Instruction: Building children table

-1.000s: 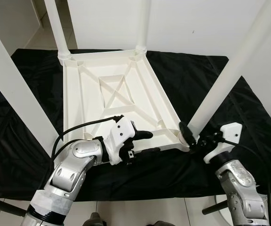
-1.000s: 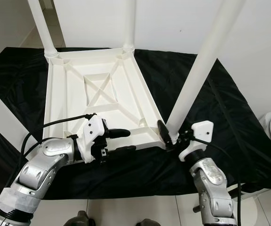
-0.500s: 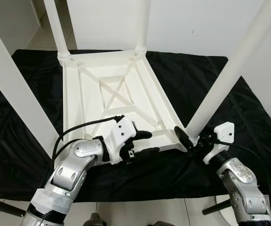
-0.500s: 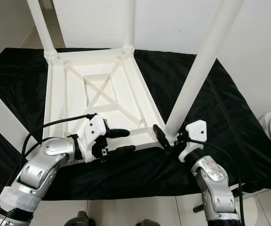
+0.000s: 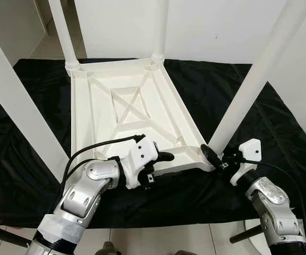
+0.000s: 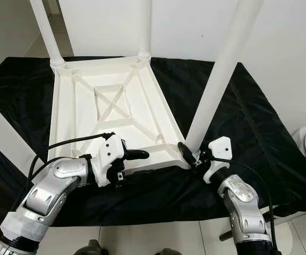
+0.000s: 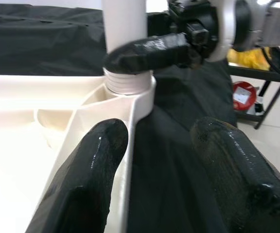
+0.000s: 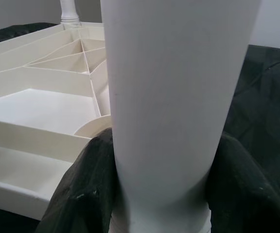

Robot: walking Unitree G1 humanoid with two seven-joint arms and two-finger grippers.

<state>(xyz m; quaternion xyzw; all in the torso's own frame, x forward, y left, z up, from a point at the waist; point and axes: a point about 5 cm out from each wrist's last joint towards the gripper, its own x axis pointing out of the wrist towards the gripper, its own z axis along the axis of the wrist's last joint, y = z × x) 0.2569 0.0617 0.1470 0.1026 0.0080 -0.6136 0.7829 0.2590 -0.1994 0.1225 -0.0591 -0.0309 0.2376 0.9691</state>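
the upturned tabletop (image 5: 126, 114) lies on black cloth (image 5: 25, 133), four legs seated. right gripper (image 6: 191, 153) clamps the near-right leg (image 5: 248, 87) at its socket; final tightening seems left. left gripper (image 5: 161, 162) straddles the near rim, spread.

A black cloth (image 5: 232, 90) covers a table on the pale tiled floor (image 5: 47, 45); a white wall (image 5: 217, 29) rises behind it; a red object (image 7: 243, 96) sits under a dark rack (image 7: 271, 80) nearby.
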